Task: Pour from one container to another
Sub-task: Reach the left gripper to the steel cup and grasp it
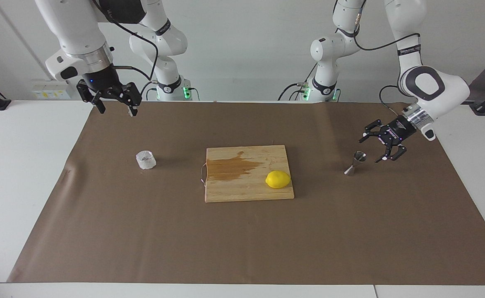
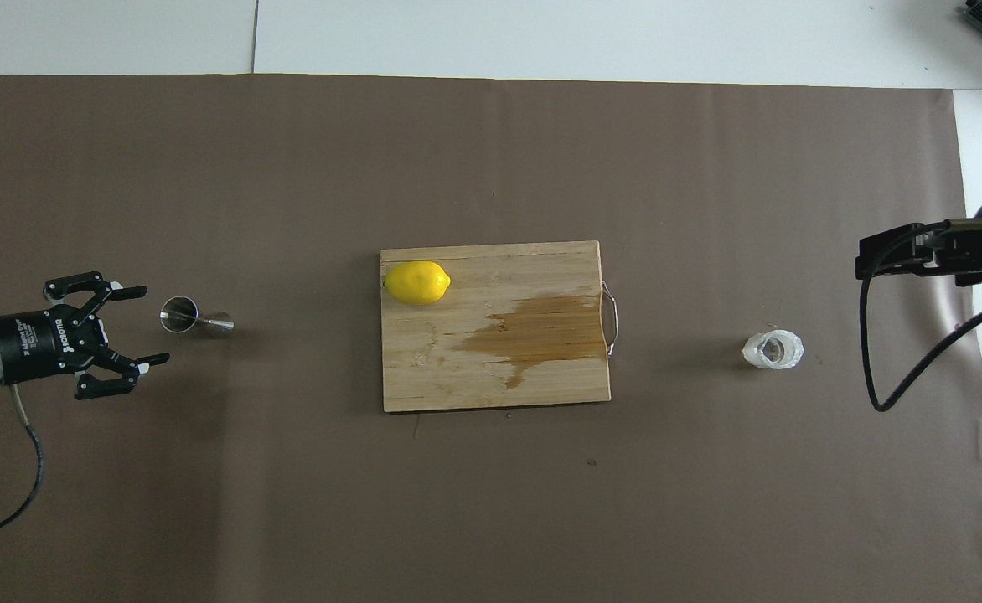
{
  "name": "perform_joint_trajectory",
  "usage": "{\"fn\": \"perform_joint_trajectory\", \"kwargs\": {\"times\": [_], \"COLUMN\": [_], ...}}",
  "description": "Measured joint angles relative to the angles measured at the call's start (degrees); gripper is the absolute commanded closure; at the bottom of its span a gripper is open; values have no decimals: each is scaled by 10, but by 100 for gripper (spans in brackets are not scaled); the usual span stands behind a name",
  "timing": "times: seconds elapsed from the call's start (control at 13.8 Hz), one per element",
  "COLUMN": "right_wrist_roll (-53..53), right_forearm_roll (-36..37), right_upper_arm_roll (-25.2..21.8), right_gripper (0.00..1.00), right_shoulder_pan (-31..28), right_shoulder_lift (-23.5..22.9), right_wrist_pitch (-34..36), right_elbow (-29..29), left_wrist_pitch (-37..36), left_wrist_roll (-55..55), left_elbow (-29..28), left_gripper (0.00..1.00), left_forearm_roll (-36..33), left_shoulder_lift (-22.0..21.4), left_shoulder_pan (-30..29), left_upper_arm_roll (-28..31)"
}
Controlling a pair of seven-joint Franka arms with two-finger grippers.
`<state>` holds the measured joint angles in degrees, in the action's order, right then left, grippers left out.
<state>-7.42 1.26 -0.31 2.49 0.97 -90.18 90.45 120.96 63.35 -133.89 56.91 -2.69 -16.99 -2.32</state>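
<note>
Nothing poured yet; both vessels stand untouched on the brown paper, well apart, one at each end of the table.

Glass cup (image 1: 145, 160): left of centre in the facing view, upright on the paper, beside the handle end of the cutting board (image 1: 248, 190). In the overhead view it sits at centre right. Whether it holds anything cannot be told.

Jigger (image 1: 355, 163): right of centre in the facing view, standing on the paper; centre left in the overhead view.

Left gripper (image 1: 382, 145): at the right of the facing view, low, just beside the jigger but apart from it, fingers spread wide and aimed toward it. Holds nothing.

Right gripper (image 1: 115, 105): upper left of the facing view, raised over the paper's edge near the robots, fingers spread, empty. It hangs well apart from the cup; this arm looks to be waiting.

Lemon (image 1: 278, 179) lies on the board; a dark wet stain (image 1: 230, 167) spreads across the board's handle half.

Judgement: very early stage. Left to do: grasp the jigger, grasp the cup, bring the two together, tip the cup over the jigger's mouth.
</note>
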Motion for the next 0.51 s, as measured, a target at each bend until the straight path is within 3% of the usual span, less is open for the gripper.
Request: {"fn": "perform_joint_trajectory", "kwargs": {"times": [0.51], "right_wrist_roll": [0], "right_forearm_roll": [0], "right_upper_arm_roll": [0], "right_gripper": [0], "right_shoulder_pan": [0], "right_shoulder_lift": [0], "right_wrist_pitch": [0], "right_elbow": [0], "left_wrist_pitch": [65], "left_wrist_roll": [34], "left_elbow": [-34], "left_gripper": [0], "left_forearm_roll": [81], "left_shoulder_lift": [-14], "left_shoulder_pan": [18], "left_upper_arm_roll": [-8]}}
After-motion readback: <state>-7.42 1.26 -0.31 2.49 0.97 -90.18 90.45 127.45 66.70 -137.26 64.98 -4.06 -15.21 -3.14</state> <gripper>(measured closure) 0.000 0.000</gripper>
